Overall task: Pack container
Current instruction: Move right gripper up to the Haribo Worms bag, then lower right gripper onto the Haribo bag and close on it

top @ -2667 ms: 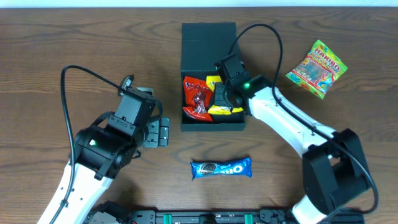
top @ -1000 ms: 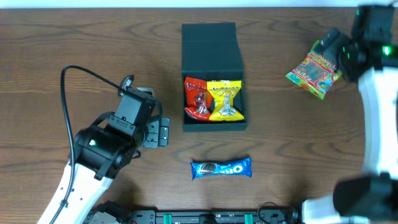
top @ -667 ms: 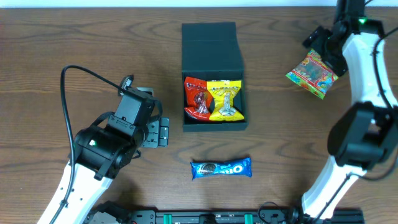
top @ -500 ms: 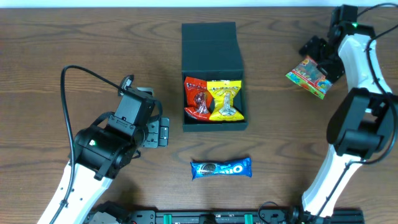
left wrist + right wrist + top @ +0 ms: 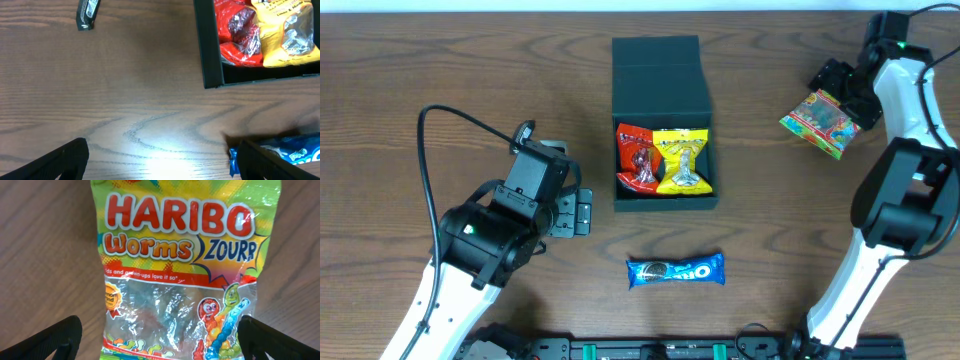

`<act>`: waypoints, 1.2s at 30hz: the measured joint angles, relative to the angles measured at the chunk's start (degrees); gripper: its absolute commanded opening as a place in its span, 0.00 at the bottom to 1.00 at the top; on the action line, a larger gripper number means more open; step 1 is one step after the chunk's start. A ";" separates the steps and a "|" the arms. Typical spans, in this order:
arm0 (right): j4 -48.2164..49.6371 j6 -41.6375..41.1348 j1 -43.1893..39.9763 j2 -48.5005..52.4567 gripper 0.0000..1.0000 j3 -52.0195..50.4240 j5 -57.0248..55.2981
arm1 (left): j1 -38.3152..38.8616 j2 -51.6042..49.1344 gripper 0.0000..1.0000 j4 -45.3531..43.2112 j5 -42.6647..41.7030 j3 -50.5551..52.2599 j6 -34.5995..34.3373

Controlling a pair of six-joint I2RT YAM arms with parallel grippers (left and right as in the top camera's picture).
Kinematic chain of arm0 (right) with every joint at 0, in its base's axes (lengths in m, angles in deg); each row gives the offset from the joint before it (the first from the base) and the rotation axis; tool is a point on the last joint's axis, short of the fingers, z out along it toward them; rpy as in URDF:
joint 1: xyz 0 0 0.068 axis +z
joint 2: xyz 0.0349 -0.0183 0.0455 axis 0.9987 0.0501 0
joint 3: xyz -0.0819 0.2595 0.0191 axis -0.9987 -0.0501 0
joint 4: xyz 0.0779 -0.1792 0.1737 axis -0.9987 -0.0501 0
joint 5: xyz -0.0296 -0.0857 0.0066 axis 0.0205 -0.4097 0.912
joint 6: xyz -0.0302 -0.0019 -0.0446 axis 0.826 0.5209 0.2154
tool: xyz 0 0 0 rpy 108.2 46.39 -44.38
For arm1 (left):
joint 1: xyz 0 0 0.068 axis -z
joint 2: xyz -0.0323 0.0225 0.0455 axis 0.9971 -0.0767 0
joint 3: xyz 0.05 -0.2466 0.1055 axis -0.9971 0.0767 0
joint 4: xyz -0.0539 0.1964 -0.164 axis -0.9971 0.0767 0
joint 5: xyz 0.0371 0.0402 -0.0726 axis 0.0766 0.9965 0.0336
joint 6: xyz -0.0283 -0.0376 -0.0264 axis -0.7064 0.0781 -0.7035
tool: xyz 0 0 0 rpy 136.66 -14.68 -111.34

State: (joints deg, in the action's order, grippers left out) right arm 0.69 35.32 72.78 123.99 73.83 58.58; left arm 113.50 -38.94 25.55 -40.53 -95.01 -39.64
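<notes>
The container [image 5: 660, 75] is a dark teal box in the middle of the table, its flap lid laid open toward the far side. A red packet [image 5: 636, 158] and a yellow packet [image 5: 682, 160] lie side by side in it. My right gripper [image 5: 838, 88] hovers open over a Haribo worms bag [image 5: 825, 125] at the far right. In the right wrist view the fingers straddle the lower end of that bag [image 5: 175, 270], gripper [image 5: 167, 340] open and holding nothing. My left gripper [image 5: 575, 212] rests open left of the container. Its wrist view shows bare wood between the gripper [image 5: 160, 162] fingers.
A blue Oreo bar [image 5: 675, 270] lies in front of the container, and its end shows by my left gripper's right finger [image 5: 272, 160]. A small dark object [image 5: 87, 12] lies on the wood farther off. The container's near corner [image 5: 210, 60] stands close ahead.
My right arm has left the container, where the yellow packet now lies, and swung to the far right over the Haribo bag. The left arm has not moved.
</notes>
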 measured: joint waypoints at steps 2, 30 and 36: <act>0.02 0.15 0.00 0.81 0.99 0.00 0.00 | 0.00 0.00 0.95 0.00 0.00 0.00 0.00; -1.07 1.38 0.00 3.82 0.99 -0.46 -0.74 | 0.00 0.00 0.95 0.00 0.00 0.00 0.00; -1.18 1.92 0.00 3.82 0.82 -0.68 -1.40 | 0.00 0.00 0.95 0.00 0.00 0.00 0.00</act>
State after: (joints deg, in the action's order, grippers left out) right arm -0.49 37.25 72.78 127.82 73.15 57.18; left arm 113.50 -38.94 25.55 -40.53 -95.01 -39.64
